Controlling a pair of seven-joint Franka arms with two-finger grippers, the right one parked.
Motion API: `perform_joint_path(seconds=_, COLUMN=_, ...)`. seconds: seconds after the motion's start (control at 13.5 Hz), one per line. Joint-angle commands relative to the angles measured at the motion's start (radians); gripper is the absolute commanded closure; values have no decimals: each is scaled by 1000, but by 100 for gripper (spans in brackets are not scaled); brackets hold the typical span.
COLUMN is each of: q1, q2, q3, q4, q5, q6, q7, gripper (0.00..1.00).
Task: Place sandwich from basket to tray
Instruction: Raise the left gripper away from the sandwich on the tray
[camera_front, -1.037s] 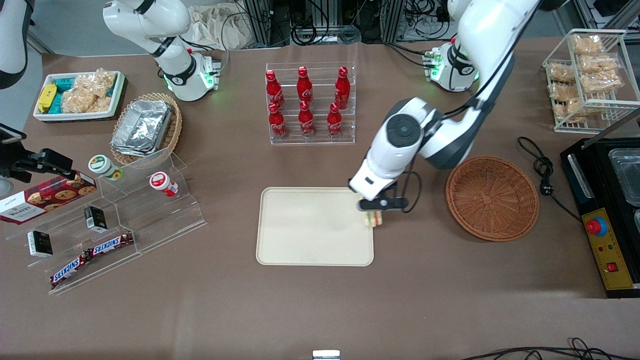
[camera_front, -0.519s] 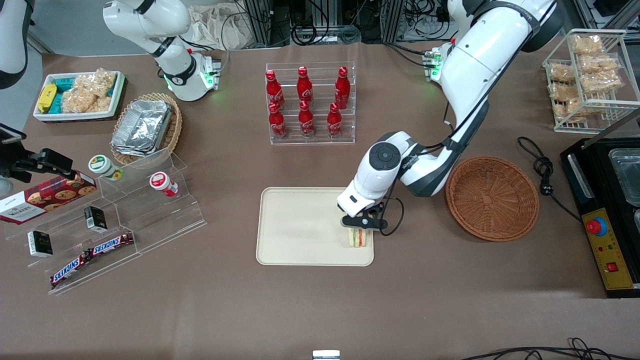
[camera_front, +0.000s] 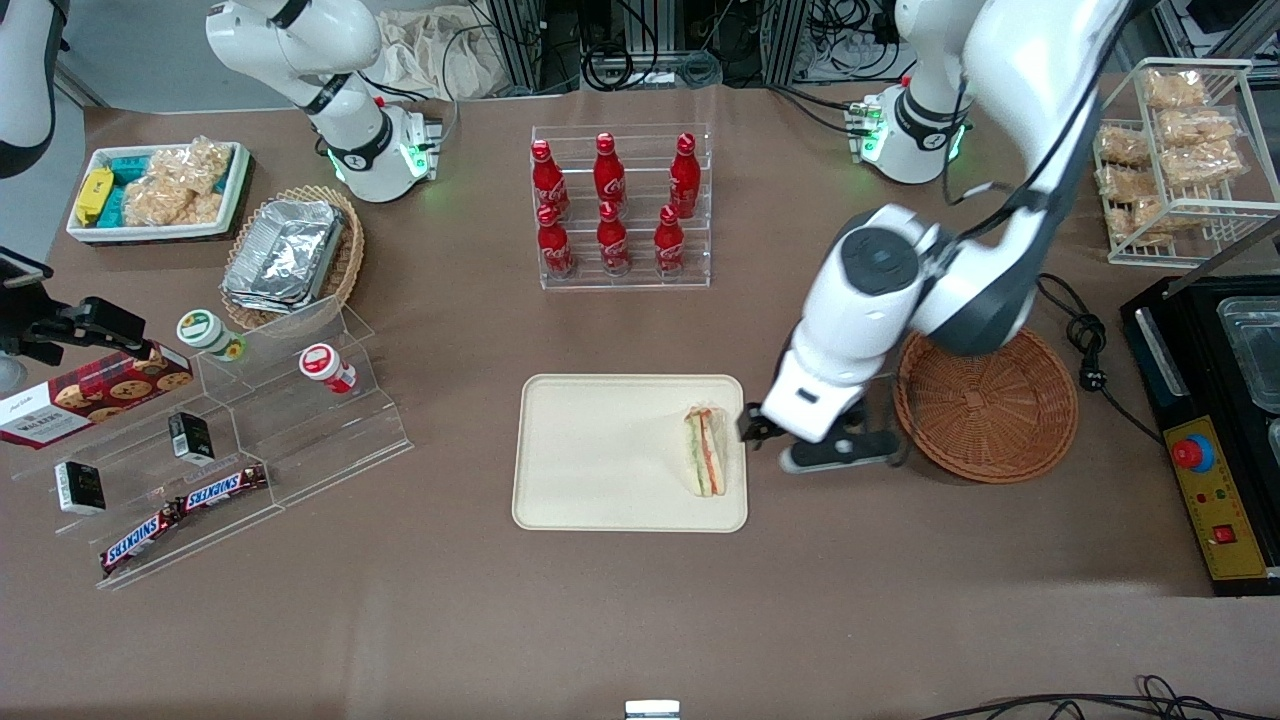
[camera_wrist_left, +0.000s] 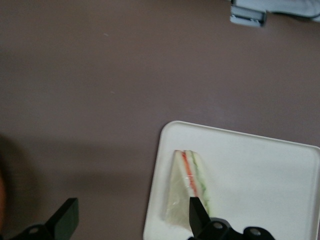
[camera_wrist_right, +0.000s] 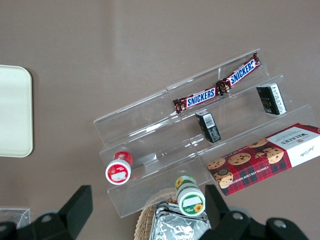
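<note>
Since half a second ago, the left gripper (camera_front: 800, 445) has been raised off the triangular white-bread sandwich (camera_front: 705, 451), now released at the cream rectangular tray's (camera_front: 600, 460) edge, centre frame. Its fingers (camera_wrist_left: 198, 214) are spread wide, as confirmed in the wrist view only. The reddish-brown wicker basket (camera_front: 990, 410) is partly hidden by the arm.

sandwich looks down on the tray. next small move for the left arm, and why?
Probably retreat: lift the gripper up and away toward its own end of the table. The sandwich lies on the tray near the edge closest to the basket, the fingers are open and off it, so nothing is left to carry.
</note>
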Motion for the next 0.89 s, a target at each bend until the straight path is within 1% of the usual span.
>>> perform_joint_path(seconds=0.0, q1=106, q2=-172, q3=-8, q4=-24, q5=-150, q6=-212, q7=196, gripper=1)
perform_joint_path(seconds=0.07, q1=137, q2=-217, q3=0, q4=5, q5=-204, q6=-331, q7=273, gripper=1)
perform_joint_path(seconds=0.15, q1=179, q2=-238, q3=0, q4=54, q5=-218, q6=-451, q7=318, gripper=1)
perform_joint_path(seconds=0.22, q1=225, q2=-243, q3=0, q4=115, q5=-218, q6=-570, q7=361, gripper=1)
perform_joint_path(seconds=0.3, q1=246, q2=-248, q3=6, q4=171, q5=-218, q6=-672, q7=387, gripper=1)
perform_joint_path(seconds=0.37, q1=237, q2=-260, q3=64, q4=200, q5=-218, q6=-744, q7=395, gripper=1)
perform_joint_path(seconds=0.52, q1=153, q2=-330, q3=230, q4=187, q5=-261, q6=-777, q7=453, gripper=1)
perform_joint_path(seconds=0.59, q1=107, q2=-344, q3=303, q4=179, q5=-272, q6=-795, q7=491, gripper=1)
perform_joint_path(seconds=0.67, q1=79, q2=-341, q3=331, q4=183, q5=-272, q6=-805, q7=499, gripper=1)
perform_joint_path(seconds=0.81, q1=77, q2=-332, q3=330, q4=191, q5=-264, q6=-803, q7=505, gripper=1)
